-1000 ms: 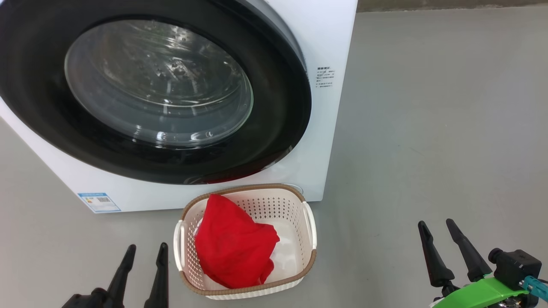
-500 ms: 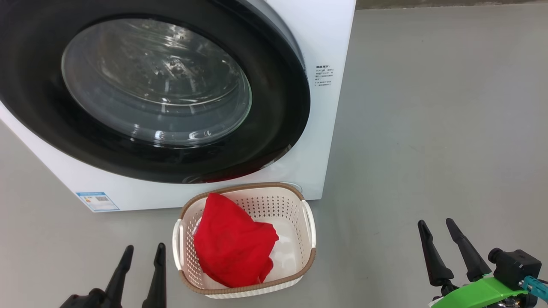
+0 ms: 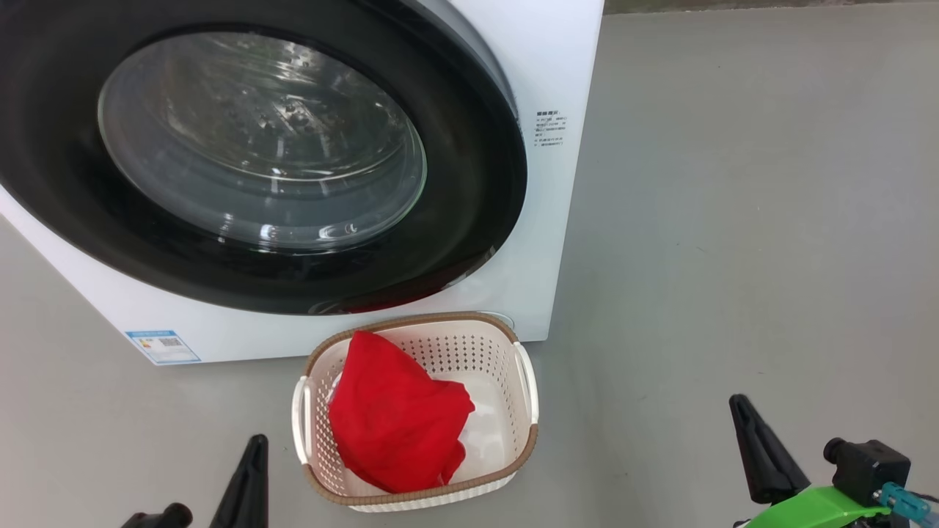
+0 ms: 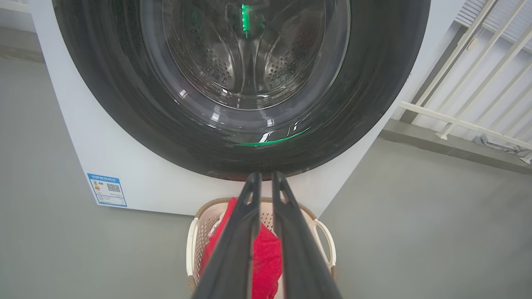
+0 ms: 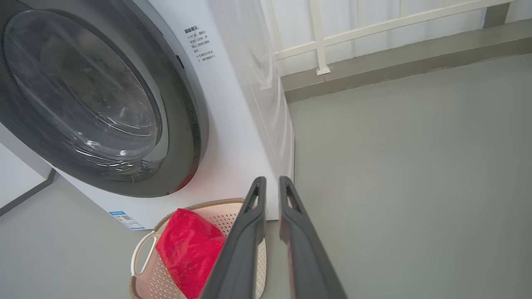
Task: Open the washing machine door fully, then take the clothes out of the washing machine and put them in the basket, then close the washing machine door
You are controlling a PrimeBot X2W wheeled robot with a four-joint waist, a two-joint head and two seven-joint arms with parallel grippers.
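Observation:
The washing machine (image 3: 561,59) stands ahead, and its door (image 3: 469,242), black-rimmed with a glass bowl, lies flat against the front. The basket (image 3: 433,320) sits on the floor just below the door. The clothes (image 3: 396,425), a red garment over a white piece (image 3: 488,433), lie inside it. My left gripper (image 3: 255,440) hangs low to the basket's left, fingers together and empty. My right gripper (image 3: 739,402) is far to the basket's right, also shut and empty. In the left wrist view the left gripper (image 4: 266,175) points over the basket (image 4: 322,224) at the door (image 4: 374,104). In the right wrist view the right gripper (image 5: 272,178) points past the basket (image 5: 143,249).
Grey floor (image 3: 733,257) stretches wide to the machine's right. A blue label (image 3: 161,346) marks the machine's lower left front. A white railing (image 5: 320,37) and a low kerb run behind the machine.
Both grippers' fingers have come together from a spread stance and sit lower in the head view. The head camera has drifted slightly; basket, clothes and door stay put.

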